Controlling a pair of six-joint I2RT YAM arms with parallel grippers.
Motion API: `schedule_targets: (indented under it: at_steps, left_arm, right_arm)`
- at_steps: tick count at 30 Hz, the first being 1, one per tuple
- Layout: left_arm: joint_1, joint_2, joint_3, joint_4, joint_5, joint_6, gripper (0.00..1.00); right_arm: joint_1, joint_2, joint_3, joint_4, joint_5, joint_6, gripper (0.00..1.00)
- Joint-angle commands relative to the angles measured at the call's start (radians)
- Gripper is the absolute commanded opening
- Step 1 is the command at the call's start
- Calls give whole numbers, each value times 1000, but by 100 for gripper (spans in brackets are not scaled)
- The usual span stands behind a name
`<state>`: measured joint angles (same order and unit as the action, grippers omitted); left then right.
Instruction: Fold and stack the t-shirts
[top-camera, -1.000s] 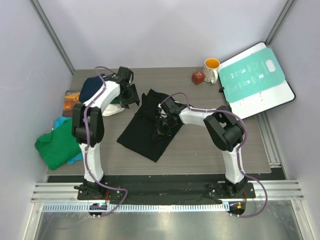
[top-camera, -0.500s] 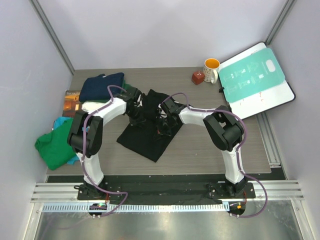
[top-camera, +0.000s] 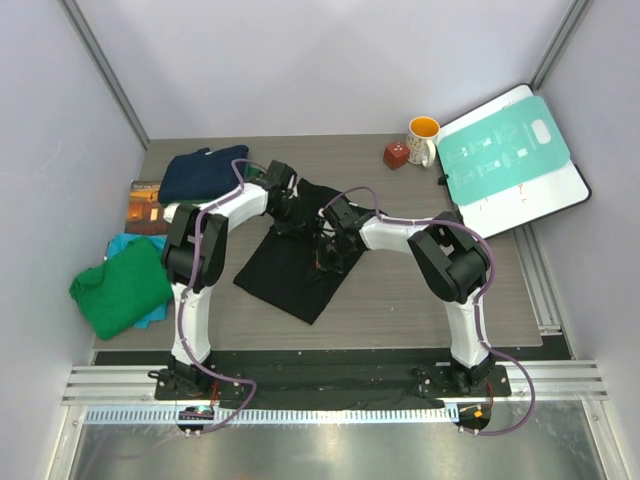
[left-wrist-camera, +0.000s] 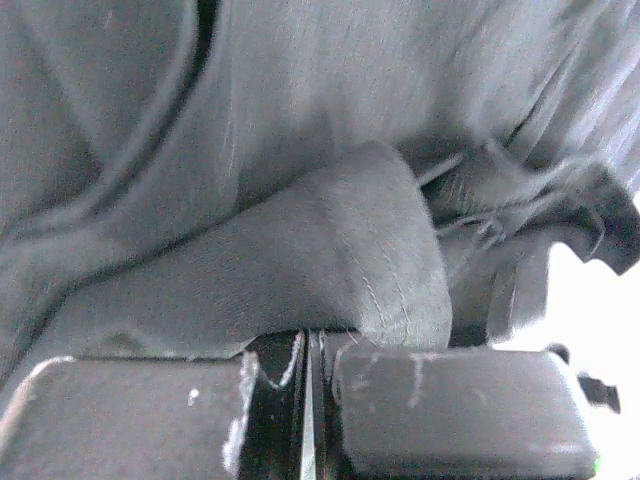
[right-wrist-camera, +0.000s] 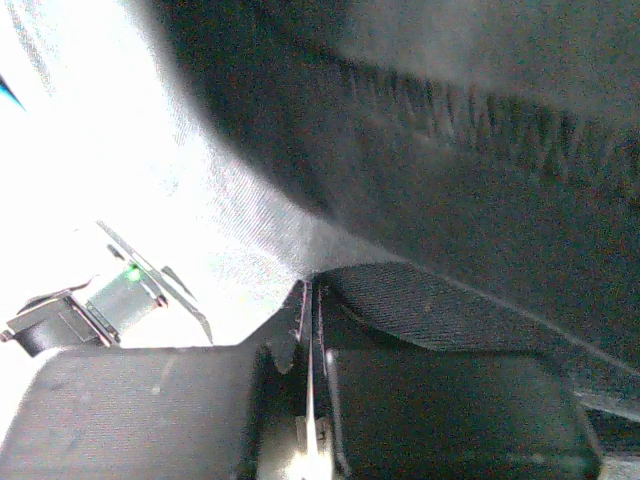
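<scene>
The black t-shirt (top-camera: 285, 270) lay in the middle of the table (top-camera: 430, 290). Its long axis ran on a diagonal, from a far end close to the centre down to a near end more to the left. Both pairs of jaws were near the middle of the shirt, side by side and near each other. The left jaws were in from the left corner of the far end and the right jaws a little nearer and to the right. From both, the shirt stretched away toward the near-left and also on to the far side.

In the left wrist view the left jaws were closed on a raised fold of the dark cloth. In the right wrist view the right jaws were closed too, with a thin layer of the same cloth pinched between them. So the left arm (top-camera: 225, 205) and the right arm (top-camera: 400, 232) both already held the shirt, and neither was the closer one.

I think the next move would turn the shirt straight on the table, and the two grips should travel together so that the cloth does not twist.

The navy t-shirt (top-camera: 205, 172) lay at the far left. The green t-shirt (top-camera: 122, 292) was at the left edge, on top of a teal t-shirt (top-camera: 120, 243).
</scene>
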<state>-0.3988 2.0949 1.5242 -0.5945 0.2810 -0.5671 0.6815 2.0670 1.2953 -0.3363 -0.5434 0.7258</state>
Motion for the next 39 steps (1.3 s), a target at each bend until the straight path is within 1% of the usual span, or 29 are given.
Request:
schedule_targets:
  at_steps: [1,5,9,11,15,19,26,29,30,33,35,36,37,39]
  left_arm:
    - [-2,51,85,56,-5,-7,0]
    - [0,115,190,41,-48,-16,0]
    - [8,135,243,41,-103,-34,0]
    - [14,158,286,38,-103,-36,0]
    - [24,200,369,-44,-126,-8,0]
    - [51,185,344,-36,-137,-2,0]
    - [109,177,327,-63,-115,36,10]
    - [124,159,301,-71,-123,52,14]
    - [127,143,292,-70,-124,55,15]
    - [132,117,251,-68,-134,59,19]
    - [132,97,222,-67,-135,58,23]
    - [132,91,212,-67,-137,58,24]
    - [132,76,196,-68,-141,58,28]
    - [132,50,174,-68,-173,56,32]
  right_arm:
    - [13,22,-62,-93,88,-29,1]
    - [13,13,-74,-92,92,-37,1]
    - [13,8,-83,-93,91,-43,1]
    - [13,5,-91,-95,97,-49,1]
    - [10,-7,-111,-96,99,-58,1]
    - [-2,-27,-136,-115,134,-77,1]
    - [-71,-45,-166,-181,195,-126,1]
    - [-125,-67,-175,-208,220,-137,1]
    - [-160,-73,-177,-216,223,-147,1]
    - [-203,-88,-165,-256,241,-196,1]
    - [-217,-90,-145,-279,269,-216,1]
    - [-220,-90,-139,-294,267,-223,1]
    - [-224,-91,-125,-299,251,-235,1]
    - [-223,-108,-117,-300,235,-235,2]
